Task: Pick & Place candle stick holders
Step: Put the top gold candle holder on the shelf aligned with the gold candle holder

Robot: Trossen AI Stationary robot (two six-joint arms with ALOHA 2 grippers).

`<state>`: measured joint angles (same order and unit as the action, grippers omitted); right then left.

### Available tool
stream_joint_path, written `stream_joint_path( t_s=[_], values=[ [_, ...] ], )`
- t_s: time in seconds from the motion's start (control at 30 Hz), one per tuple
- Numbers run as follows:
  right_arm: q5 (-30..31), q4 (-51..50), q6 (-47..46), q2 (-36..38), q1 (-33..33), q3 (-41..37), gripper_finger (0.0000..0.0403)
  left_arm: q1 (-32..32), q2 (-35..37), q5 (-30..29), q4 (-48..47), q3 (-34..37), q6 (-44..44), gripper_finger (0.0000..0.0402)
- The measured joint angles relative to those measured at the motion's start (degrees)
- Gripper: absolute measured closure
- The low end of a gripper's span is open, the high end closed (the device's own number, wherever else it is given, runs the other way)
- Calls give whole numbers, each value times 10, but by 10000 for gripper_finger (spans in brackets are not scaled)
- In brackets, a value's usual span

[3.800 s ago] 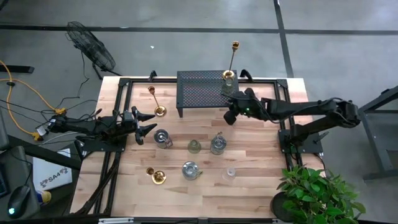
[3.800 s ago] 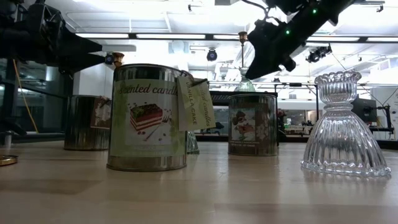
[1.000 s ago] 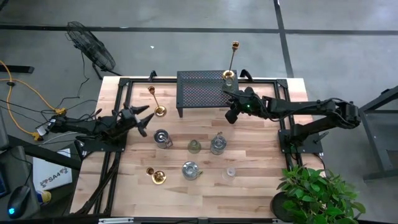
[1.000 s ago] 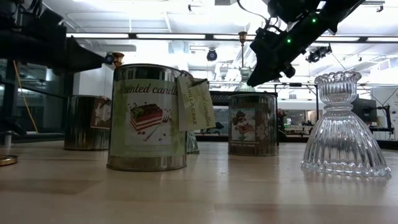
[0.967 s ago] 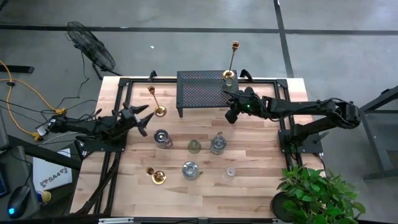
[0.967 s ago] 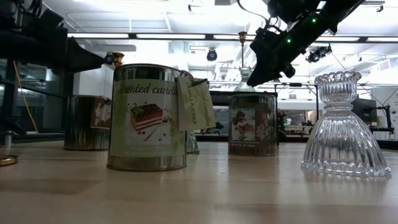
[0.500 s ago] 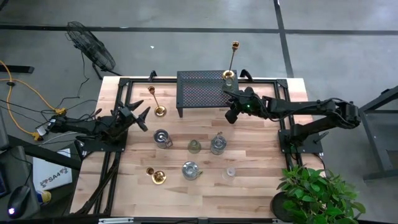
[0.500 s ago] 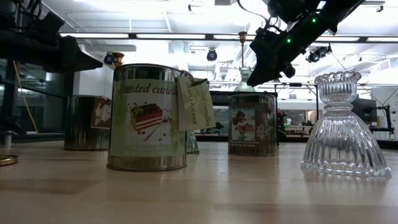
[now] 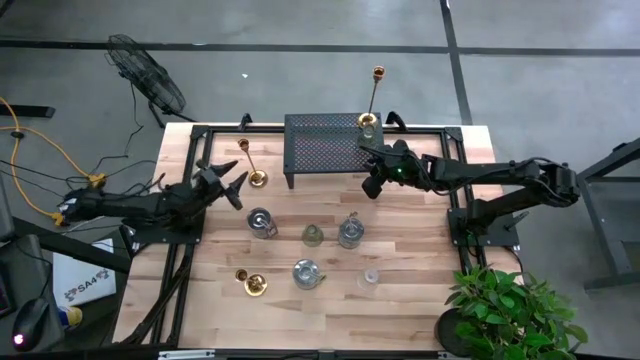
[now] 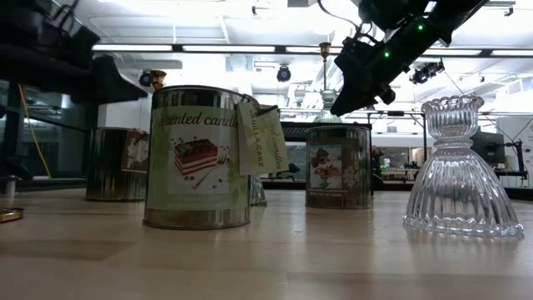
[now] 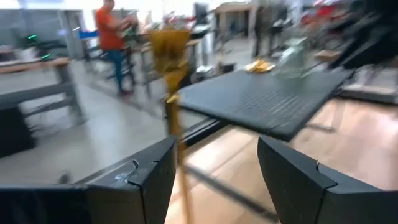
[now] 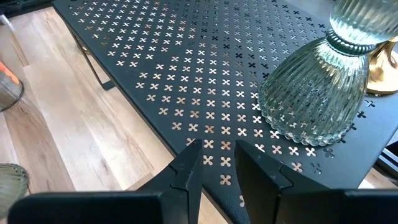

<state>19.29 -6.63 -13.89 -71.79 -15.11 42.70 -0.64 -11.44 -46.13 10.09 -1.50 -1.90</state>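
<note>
A tall brass candle stick holder (image 9: 247, 162) stood in the upper left of the overhead picture, just left of the black mesh stand (image 9: 322, 148). The left gripper (image 9: 234, 185) hung beside it with fingers spread wide and nothing between them; its wrist camera caught the brass stem (image 11: 175, 118) close ahead, near the left finger (image 11: 146, 180). A clear glass holder (image 12: 318, 93) and another brass holder (image 9: 374, 98) sat on the stand's right end, where the right gripper (image 9: 372, 165) hovered above the stand's edge with a narrow gap, empty. The level view showed labelled candle tins (image 10: 200, 158) and a ribbed glass holder (image 10: 463, 171) at its right. Bare table (image 9: 420, 290) lay open along the lower edge overhead.
</note>
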Motion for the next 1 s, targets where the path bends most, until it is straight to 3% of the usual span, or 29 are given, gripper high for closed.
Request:
stream_joint_path(
  t_s=[0.17,0.53,0.77,0.87,1.0],
  values=[
    [0,0,0,0,0,0,319,-95,-41,57,30,0,18,184],
    [-17,-1,20,0,5,0,319,-265,-119,338,126,0,22,184],
    [-87,-9,50,4,5,0,319,-309,-159,390,156,0,22,184],
    [-89,-45,48,23,5,0,319,-314,-176,429,179,0,23,184],
    [-70,-94,33,72,5,0,319,-312,-199,433,204,0,23,184]
  ],
)
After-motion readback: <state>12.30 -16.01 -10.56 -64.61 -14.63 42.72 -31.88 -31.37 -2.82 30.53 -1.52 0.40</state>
